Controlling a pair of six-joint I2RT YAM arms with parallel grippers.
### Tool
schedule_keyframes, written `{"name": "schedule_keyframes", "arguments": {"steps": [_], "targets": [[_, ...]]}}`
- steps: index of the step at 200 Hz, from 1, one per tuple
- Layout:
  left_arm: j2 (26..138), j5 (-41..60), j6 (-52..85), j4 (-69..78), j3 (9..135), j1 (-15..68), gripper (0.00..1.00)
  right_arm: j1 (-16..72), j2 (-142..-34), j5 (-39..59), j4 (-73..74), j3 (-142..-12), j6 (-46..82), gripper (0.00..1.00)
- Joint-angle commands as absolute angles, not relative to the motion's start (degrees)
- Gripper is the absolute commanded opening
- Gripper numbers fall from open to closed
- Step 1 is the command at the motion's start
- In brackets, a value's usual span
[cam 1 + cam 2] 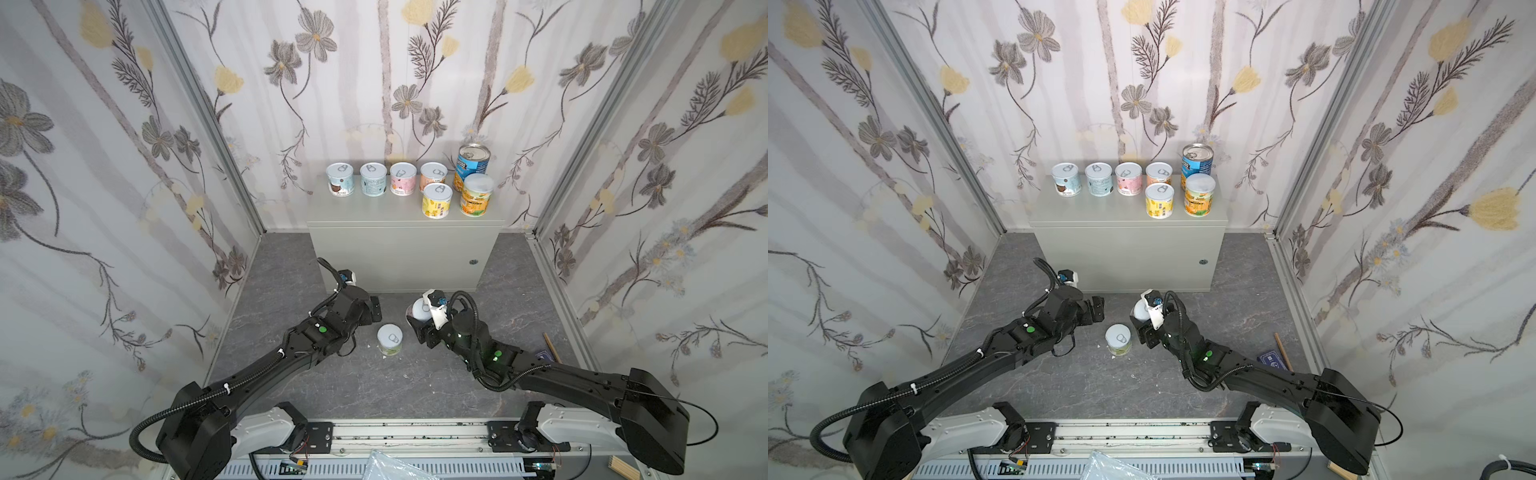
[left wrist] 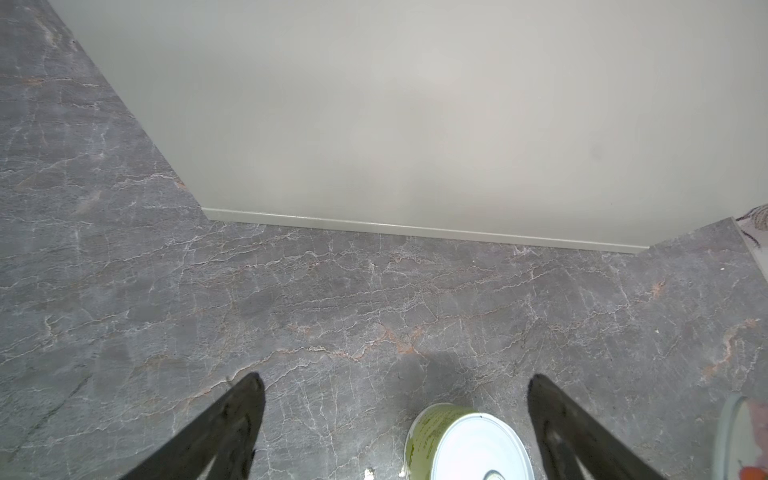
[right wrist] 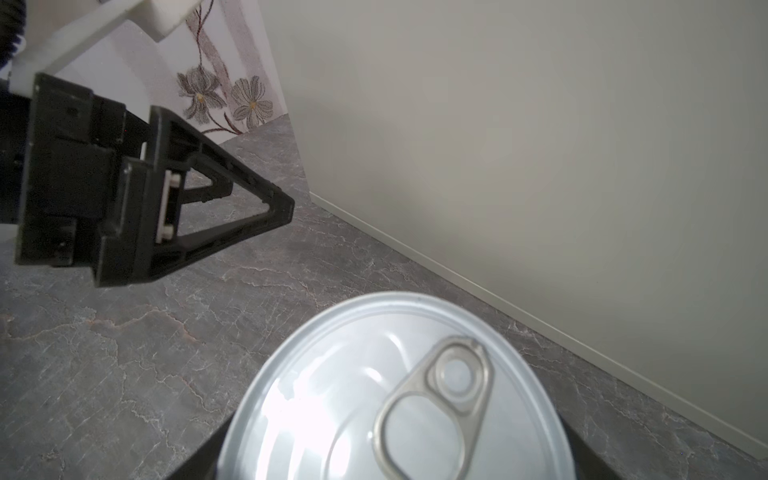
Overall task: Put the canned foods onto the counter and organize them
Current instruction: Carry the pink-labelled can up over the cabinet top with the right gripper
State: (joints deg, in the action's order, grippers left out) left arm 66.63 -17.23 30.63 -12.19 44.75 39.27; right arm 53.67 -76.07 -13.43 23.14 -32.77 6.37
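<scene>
Several cans stand on the counter (image 1: 374, 214): a back row of short pastel ones (image 1: 373, 179), a yellow one (image 1: 436, 200), a tall blue-labelled one (image 1: 473, 163) and an orange-yellow one with a plastic lid (image 1: 476, 194). A green-labelled can (image 1: 389, 339) (image 2: 465, 444) stands on the floor between the arms. My left gripper (image 1: 376, 309) (image 2: 395, 379) is open and empty, just left of that can. My right gripper (image 1: 419, 318) (image 3: 390, 453) is shut on a short can with a white pull-tab lid (image 1: 420, 309) (image 3: 395, 395), in front of the counter's door.
The counter's front wall (image 2: 415, 124) rises close ahead of both grippers. A dark blue card (image 1: 544, 355) and a wooden stick (image 1: 552, 348) lie on the floor at the right wall. White crumbs (image 1: 370, 345) lie beside the green can.
</scene>
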Motion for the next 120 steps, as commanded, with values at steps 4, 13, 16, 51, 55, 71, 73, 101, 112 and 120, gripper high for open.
{"name": "schedule_keyframes", "arguments": {"steps": [4,13,16,51,55,71,73,101,112,120], "targets": [[65.2,-16.6,31.7,-9.9,44.8,38.9,1.0,53.7,-74.3,-13.3,26.5,-34.6,5.4,0.48],[64.6,-16.4,32.0,-9.8,44.7,38.9,1.0,53.8,-73.9,-12.9,26.6,-35.3,5.3,0.48],[64.3,-16.3,32.1,-9.8,44.7,38.9,1.0,53.8,-73.8,-12.9,26.7,-35.7,5.3,0.48],[61.0,-15.1,32.3,-9.3,44.6,38.8,1.0,53.8,-73.1,-11.3,28.6,-39.1,4.0,0.47],[60.4,-15.5,32.5,-9.4,44.6,38.8,1.0,53.8,-73.2,-10.9,28.7,-39.6,3.6,0.47],[58.0,-17.8,33.5,-9.3,44.0,38.8,1.0,53.8,-73.4,-9.8,29.0,-41.8,2.7,0.47],[57.7,-18.1,33.5,-9.2,43.9,38.7,1.0,53.8,-73.4,-9.6,29.0,-42.1,2.5,0.47],[53.5,-21.0,33.9,-9.9,42.9,38.5,1.0,53.8,-74.6,-8.4,29.0,-46.2,1.2,0.47],[52.0,-21.8,34.0,-10.4,42.8,38.3,1.0,53.8,-75.3,-7.9,29.1,-47.4,0.9,0.46],[50.9,-22.3,33.9,-10.8,42.7,38.2,1.0,53.8,-75.9,-7.4,28.8,-48.5,0.7,0.46]]}}
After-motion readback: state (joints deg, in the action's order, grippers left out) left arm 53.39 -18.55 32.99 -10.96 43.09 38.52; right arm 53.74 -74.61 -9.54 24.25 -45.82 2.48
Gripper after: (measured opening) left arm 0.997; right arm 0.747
